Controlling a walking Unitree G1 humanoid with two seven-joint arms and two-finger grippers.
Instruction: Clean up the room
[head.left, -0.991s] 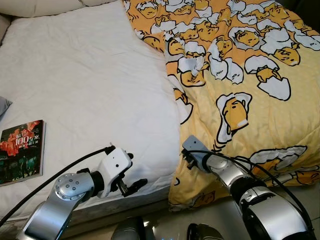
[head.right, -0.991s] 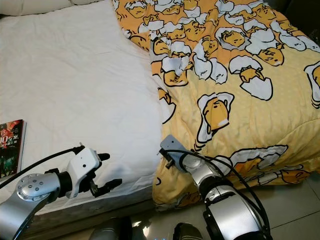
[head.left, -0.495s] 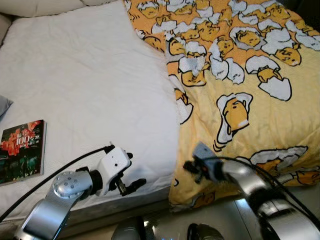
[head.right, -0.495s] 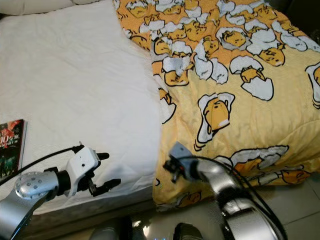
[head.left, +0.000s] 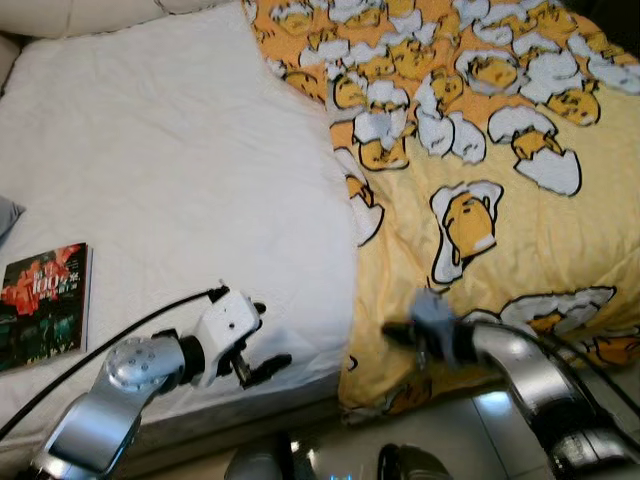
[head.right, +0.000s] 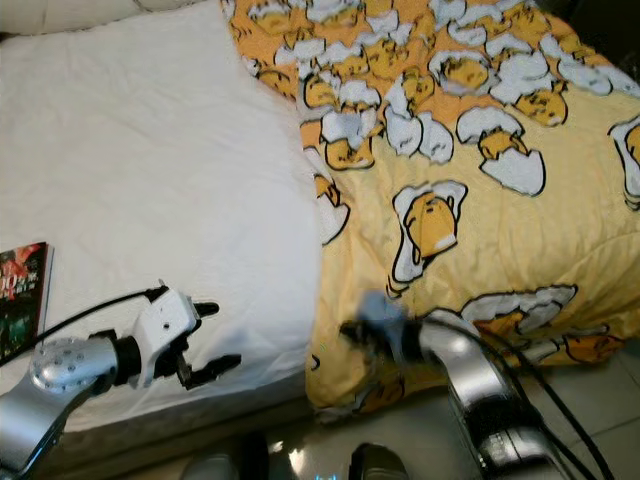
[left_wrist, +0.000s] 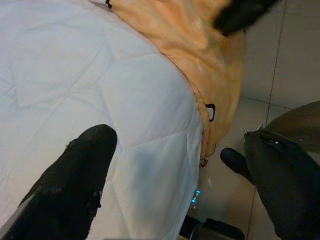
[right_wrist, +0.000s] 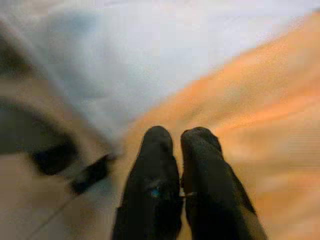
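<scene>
While blurred at the lower right, right pincer (right_wrist: 176, 145) with fingers pressed together, nothing visibly between them, over the near hem of the quilt (head.left: 500, 190). Left pincer (head.left: 262, 340) at about 7 o'clock, spread wide, hanging just above the near edge of the bed (head.left: 170, 170). Bare white quilted mattress cover across the left half of the bed; yellow quilt with a cartoon egg print across the right half, from 12 to 4 o'clock, its inner edge running down the middle and its hem draped over the bed's front. Book (head.left: 42, 305) flat on the white cover at 9 o'clock, well apart from both pincers. Pale glossy tiled floor (left_wrist: 295, 65) below the bed's front edge.
</scene>
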